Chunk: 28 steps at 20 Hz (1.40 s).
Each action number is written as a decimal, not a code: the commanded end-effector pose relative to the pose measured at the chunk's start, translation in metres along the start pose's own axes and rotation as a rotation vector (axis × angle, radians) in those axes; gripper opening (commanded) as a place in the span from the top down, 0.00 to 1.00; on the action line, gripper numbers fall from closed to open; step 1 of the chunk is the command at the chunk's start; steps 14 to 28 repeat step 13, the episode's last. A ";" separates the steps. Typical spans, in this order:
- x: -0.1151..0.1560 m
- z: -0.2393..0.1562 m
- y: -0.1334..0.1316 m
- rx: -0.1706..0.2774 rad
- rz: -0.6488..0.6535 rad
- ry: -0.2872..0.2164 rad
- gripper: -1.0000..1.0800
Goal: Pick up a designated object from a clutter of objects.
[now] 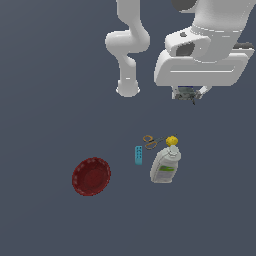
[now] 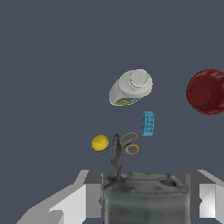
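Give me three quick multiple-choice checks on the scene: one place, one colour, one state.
1. Where is the grey item?
A. in the bowl
B. between the hand's fingers, above the floor
C. beside the remote

2. What colour is the ball?
A. yellow
B. red
C. teal

3. How does the bottle stand?
A. upright
B. inside the bowl
C. on the remote

Answers: 1 B, the hand holds it clear of the clutter. 2 A, both views show yellow. 3 A, it stands upright by the remote, apart from the bowl.
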<state>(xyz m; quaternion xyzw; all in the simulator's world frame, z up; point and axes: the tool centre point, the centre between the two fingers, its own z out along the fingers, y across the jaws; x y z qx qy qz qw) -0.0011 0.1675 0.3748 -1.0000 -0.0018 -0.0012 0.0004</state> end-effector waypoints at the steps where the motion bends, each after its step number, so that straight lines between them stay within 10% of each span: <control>1: 0.000 -0.017 -0.002 0.000 0.000 -0.001 1.00; 28: 0.003 -0.047 -0.006 -0.001 0.001 -0.002 1.00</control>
